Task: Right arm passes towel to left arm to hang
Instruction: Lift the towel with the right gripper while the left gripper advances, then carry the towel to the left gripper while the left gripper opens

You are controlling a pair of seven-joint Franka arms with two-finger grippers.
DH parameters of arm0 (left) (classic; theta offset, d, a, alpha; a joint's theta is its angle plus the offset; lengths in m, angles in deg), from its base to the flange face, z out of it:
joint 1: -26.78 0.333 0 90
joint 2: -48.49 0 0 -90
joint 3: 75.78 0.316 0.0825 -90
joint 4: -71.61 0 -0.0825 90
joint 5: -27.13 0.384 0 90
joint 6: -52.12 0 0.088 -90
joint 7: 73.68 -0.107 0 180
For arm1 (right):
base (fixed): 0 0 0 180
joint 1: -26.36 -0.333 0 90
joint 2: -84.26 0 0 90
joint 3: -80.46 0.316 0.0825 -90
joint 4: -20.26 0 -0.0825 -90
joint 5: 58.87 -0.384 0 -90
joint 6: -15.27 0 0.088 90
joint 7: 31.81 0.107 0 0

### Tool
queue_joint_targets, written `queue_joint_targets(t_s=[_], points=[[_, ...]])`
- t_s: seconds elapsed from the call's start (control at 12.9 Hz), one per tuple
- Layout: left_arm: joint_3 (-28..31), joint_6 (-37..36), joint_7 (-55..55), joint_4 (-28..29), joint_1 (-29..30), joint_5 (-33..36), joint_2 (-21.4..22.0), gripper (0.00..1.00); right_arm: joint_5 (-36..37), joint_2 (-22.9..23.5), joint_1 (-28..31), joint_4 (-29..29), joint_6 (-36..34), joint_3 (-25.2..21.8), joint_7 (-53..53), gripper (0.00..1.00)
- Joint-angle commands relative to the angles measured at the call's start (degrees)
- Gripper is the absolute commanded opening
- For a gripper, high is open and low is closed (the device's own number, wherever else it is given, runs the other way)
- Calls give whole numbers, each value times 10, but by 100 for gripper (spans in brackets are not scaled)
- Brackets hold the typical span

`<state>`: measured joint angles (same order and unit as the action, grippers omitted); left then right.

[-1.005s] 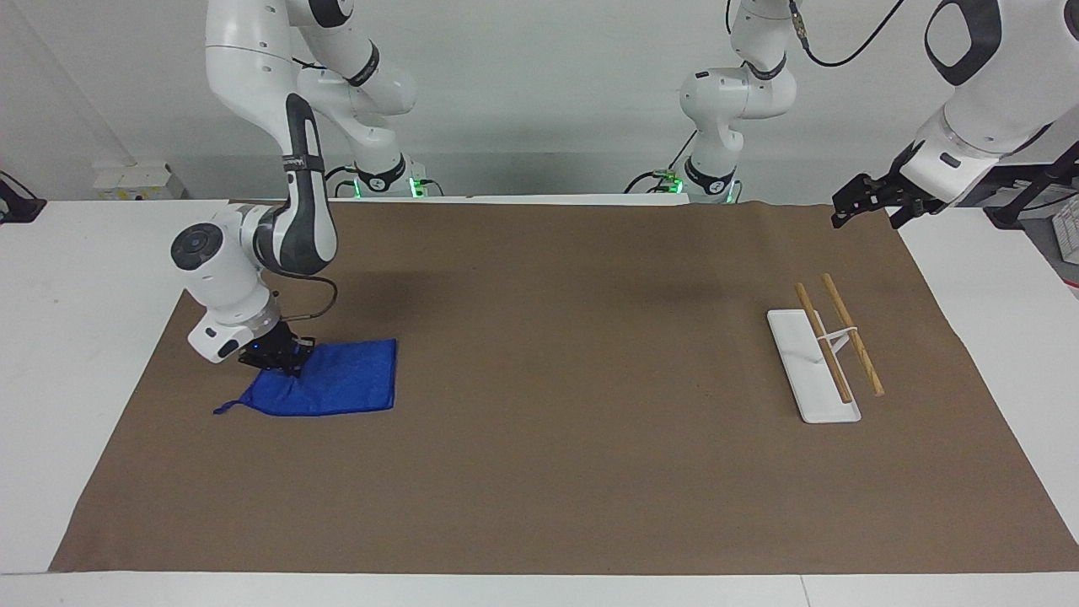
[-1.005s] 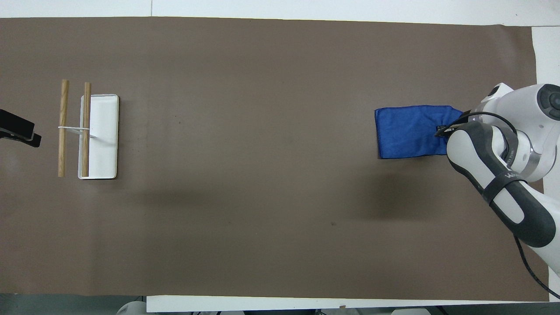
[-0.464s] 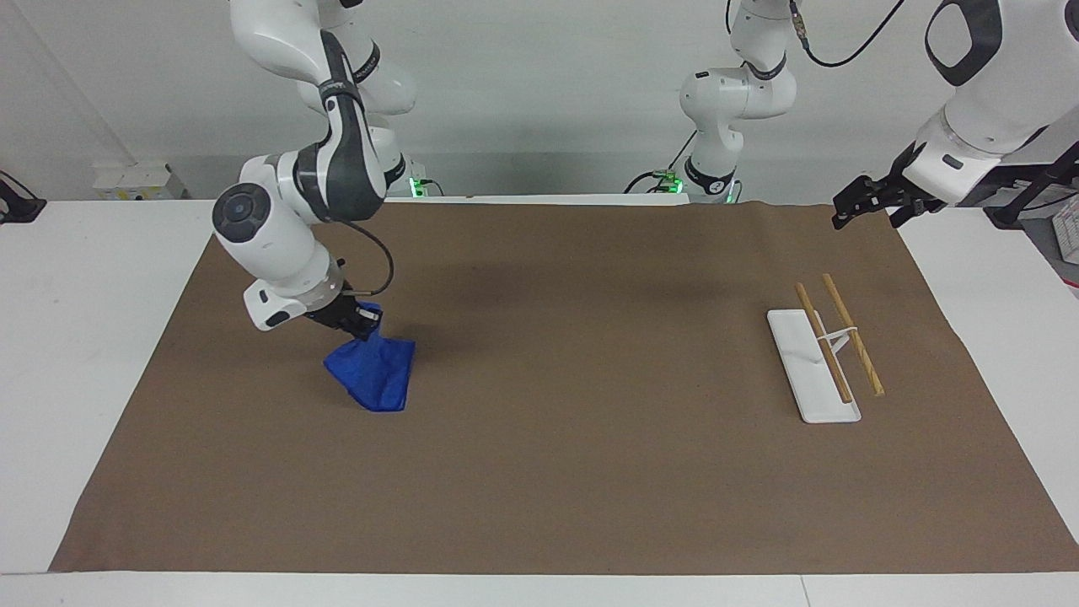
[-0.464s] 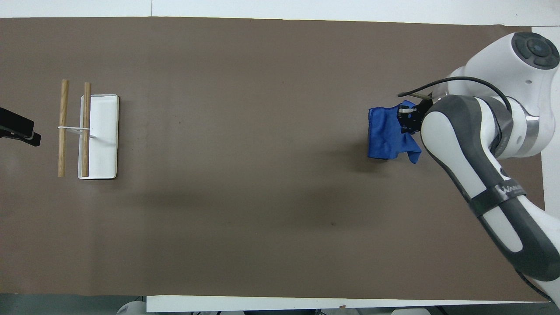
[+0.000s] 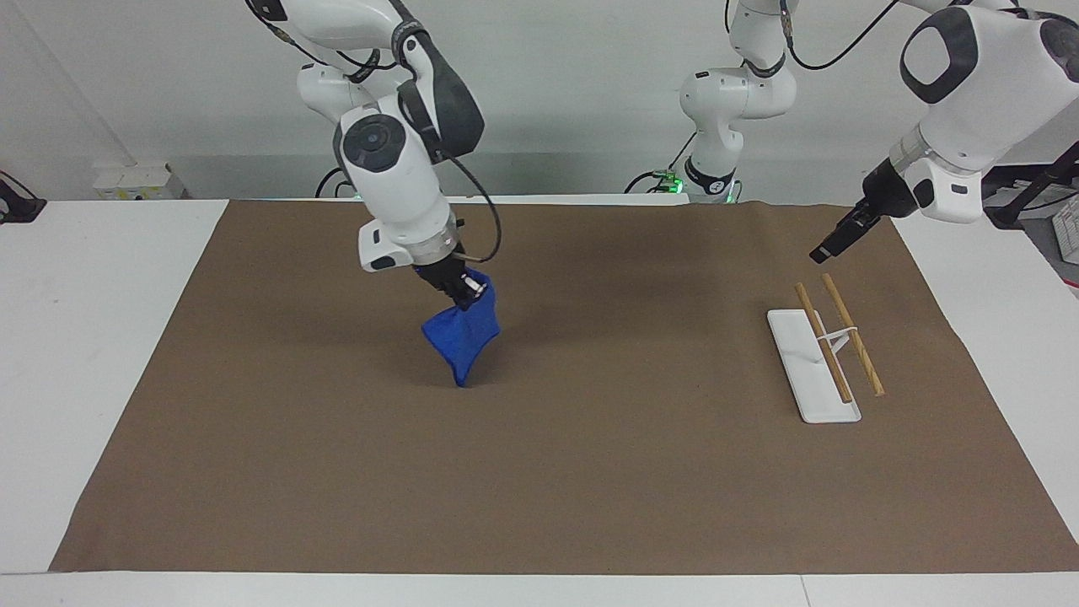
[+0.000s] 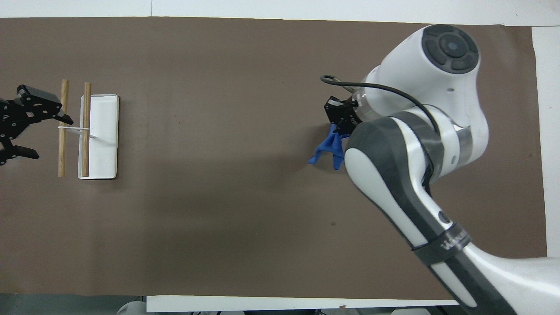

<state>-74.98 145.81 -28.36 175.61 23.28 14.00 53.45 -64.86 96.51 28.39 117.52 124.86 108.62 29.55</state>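
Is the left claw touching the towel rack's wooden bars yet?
Apart. In the facing view the left claw hangs above the mat, with clear mat showing between it and the wooden bars.

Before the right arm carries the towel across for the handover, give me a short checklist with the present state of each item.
1. Right gripper shut on the towel: ok, pinched at its top edge.
2. Towel clear of the brown mat: cannot tell; its lowest tip hangs at or just above the mat.
3. Left gripper ready to receive: ok, fingers open, over the mat's edge at the left arm's end.
4. Grippers close enough to hand over: not ok, much of the mat lies between them.
5. Rack with two wooden rods standing and free: ok.
6. Mat between the towel and the rack free of objects: ok.
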Motion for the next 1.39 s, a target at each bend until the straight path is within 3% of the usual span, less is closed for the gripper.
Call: queue_joint_targets(t_s=[0.0, 0.15, 0.39, 0.54, 0.77, 1.31], points=[[-2, 74, 118, 102, -4, -59, 65, 100, -28, 32, 3, -40, 40, 64, 117, 0], [-9, 84, 211, 119, -19, -90, 73, 100, -66, 45, 3, -65, 71, 98, 174, 0], [-12, 137, 355, 180, -56, -106, 103, 100, -97, 82, -10, -93, 185, 149, 283, 0], [-12, 191, 404, 232, -56, -153, 127, 99, -97, 99, -27, -93, 276, 170, 342, 0], [-20, 198, 444, 245, -62, -166, 127, 98, -97, 114, -54, -93, 372, 177, 406, 0], [-21, 250, 449, 246, -56, -192, 123, 98, -90, 127, -65, -93, 420, 195, 438, 0]])
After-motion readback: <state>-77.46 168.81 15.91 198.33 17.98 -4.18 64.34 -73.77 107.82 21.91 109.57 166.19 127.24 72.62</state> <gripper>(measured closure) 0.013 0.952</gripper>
